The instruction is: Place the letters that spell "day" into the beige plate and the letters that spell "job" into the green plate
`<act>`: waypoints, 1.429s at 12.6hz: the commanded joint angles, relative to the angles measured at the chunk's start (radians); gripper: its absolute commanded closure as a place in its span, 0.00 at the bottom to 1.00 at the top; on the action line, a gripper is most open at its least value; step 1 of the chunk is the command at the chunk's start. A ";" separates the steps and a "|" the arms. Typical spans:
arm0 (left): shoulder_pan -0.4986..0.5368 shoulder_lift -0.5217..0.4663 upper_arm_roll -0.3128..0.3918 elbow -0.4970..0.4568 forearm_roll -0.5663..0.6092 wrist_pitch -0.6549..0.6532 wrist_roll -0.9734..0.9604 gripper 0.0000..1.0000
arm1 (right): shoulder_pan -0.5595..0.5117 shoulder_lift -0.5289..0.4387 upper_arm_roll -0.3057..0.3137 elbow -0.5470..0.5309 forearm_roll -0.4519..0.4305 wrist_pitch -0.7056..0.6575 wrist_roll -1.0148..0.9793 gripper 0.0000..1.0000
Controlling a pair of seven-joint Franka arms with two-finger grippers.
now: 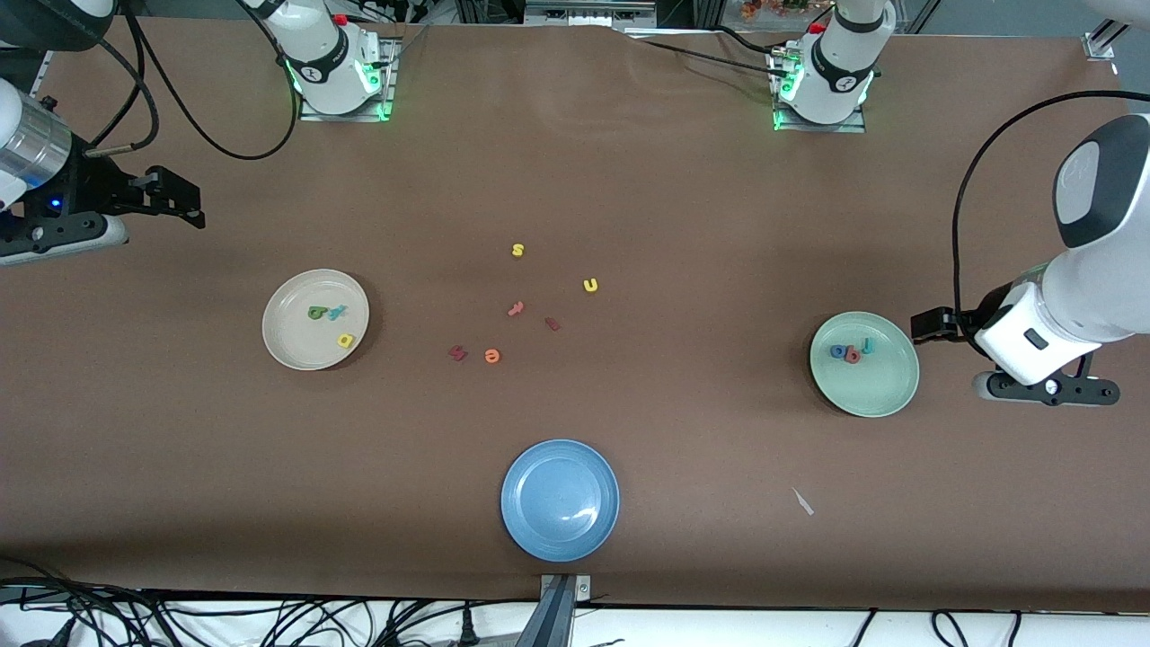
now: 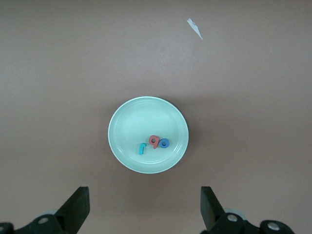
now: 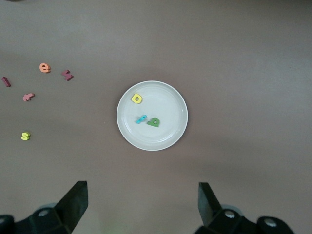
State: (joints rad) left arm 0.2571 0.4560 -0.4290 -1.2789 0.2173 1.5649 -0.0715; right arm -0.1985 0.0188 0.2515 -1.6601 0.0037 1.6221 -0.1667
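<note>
Looks sorted: d, a, y point(image 1: 328, 322) sit in the beige plate point(image 1: 286, 346), j, o, b point(image 1: 852, 351) in the green plate point(image 1: 885, 395), so I've got the left gripper point(image 2: 144, 207) and right gripper point(image 3: 142, 204) open, empty, pulled clear.

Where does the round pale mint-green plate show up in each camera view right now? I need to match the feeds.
Front view: the round pale mint-green plate sits toward the left arm's end of the table, beside the left arm.
Left wrist view: it lies mid-picture, beneath the open left pincer.
Right wrist view: not in it; that one shows the round cream-beige plate.
Shared landmark: the small white paper scrap on the brown table also shows in the left wrist view.
</note>
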 commanded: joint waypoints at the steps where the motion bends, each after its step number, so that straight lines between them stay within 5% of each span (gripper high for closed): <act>1: 0.001 0.015 -0.001 0.038 0.007 -0.037 0.068 0.00 | -0.007 0.004 0.003 0.023 0.010 -0.033 -0.011 0.00; 4: -0.001 0.020 0.004 0.055 0.011 -0.052 0.070 0.00 | -0.003 0.003 -0.023 0.028 0.016 -0.042 -0.013 0.00; 7: -0.006 0.018 0.001 0.059 0.007 -0.052 0.058 0.00 | 0.158 0.010 -0.225 0.057 0.015 -0.060 -0.013 0.00; 18: -0.004 0.016 -0.001 0.059 0.007 -0.052 0.061 0.00 | 0.169 0.024 -0.222 0.059 0.019 -0.077 0.007 0.00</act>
State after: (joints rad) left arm 0.2571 0.4578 -0.4260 -1.2559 0.2173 1.5391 -0.0297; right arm -0.0349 0.0328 0.0353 -1.6323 0.0037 1.5805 -0.1686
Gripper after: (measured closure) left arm 0.000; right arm 0.000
